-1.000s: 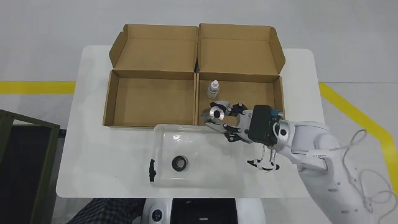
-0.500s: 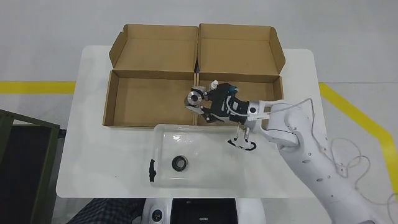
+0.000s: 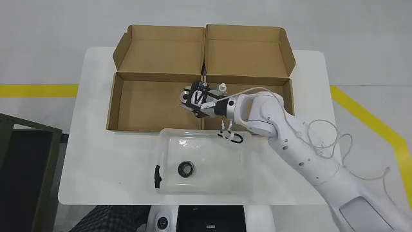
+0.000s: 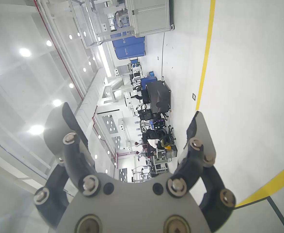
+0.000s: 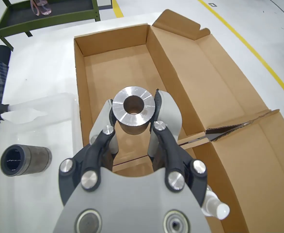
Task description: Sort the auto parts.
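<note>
- Steel ring (image 5: 133,109), short and thick-walled with a round bore, was clamped by its sides between the two fingers of the right gripper (image 5: 133,113).
- In the top view the right gripper (image 3: 196,98) and ring (image 3: 194,96) sat near the centre of the frame, above the right end of the left cardboard box (image 3: 148,106), just beside the wall it shares with the right cardboard box (image 3: 257,88). The ring did not touch the box floor.
- Both boxes lay open side by side on the white table (image 3: 96,135), flaps folded back toward the upper edge of the frame.
- A white spray bottle (image 3: 221,88) stood in the right box, close to the shared wall.
- Below the boxes in the frame, touching their front walls, lay a clear plastic bin (image 3: 219,167). A dark metal sleeve (image 3: 187,168) stood on its end in the bin.
- Left gripper (image 4: 131,109) pointed out at the workshop, jaws spread wide with nothing between them.
</note>
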`<act>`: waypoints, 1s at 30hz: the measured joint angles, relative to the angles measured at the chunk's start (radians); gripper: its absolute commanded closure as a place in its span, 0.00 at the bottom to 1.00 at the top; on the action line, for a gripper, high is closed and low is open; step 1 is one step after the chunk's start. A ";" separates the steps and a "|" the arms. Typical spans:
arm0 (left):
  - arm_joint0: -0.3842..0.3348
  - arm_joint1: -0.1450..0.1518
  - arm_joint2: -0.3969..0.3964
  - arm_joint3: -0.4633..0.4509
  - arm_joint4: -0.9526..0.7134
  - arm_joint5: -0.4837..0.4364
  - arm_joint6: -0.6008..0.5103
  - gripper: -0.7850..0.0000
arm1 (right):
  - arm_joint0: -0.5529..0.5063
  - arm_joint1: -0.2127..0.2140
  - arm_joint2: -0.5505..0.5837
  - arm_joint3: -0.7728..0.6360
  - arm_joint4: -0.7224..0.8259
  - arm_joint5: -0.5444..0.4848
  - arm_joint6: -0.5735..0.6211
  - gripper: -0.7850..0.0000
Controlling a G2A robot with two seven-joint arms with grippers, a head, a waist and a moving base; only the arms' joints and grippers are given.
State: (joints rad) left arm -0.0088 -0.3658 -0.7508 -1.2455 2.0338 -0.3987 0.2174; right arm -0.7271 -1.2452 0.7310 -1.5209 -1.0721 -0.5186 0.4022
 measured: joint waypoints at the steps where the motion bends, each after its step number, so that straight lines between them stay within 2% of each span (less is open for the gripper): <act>1: 0.000 0.000 0.000 0.000 0.000 0.000 0.000 0.00 | 0.010 -0.006 -0.010 0.010 -0.001 0.009 0.004 1.00; 12: 0.000 0.000 0.000 0.000 0.000 0.000 0.000 0.00 | 0.118 -0.073 -0.102 0.127 -0.030 0.103 0.097 1.00; 26: 0.000 0.000 0.000 0.000 0.000 0.000 0.000 0.00 | 0.212 -0.151 -0.178 0.269 -0.037 0.126 0.179 1.00; 30: 0.000 0.000 0.000 0.000 0.000 0.000 0.000 0.00 | 0.228 -0.172 -0.192 0.317 -0.032 0.124 0.184 0.94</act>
State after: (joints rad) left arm -0.0088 -0.3658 -0.7508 -1.2455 2.0338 -0.3987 0.2174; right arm -0.4994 -1.4174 0.5392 -1.2036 -1.1046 -0.3946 0.5867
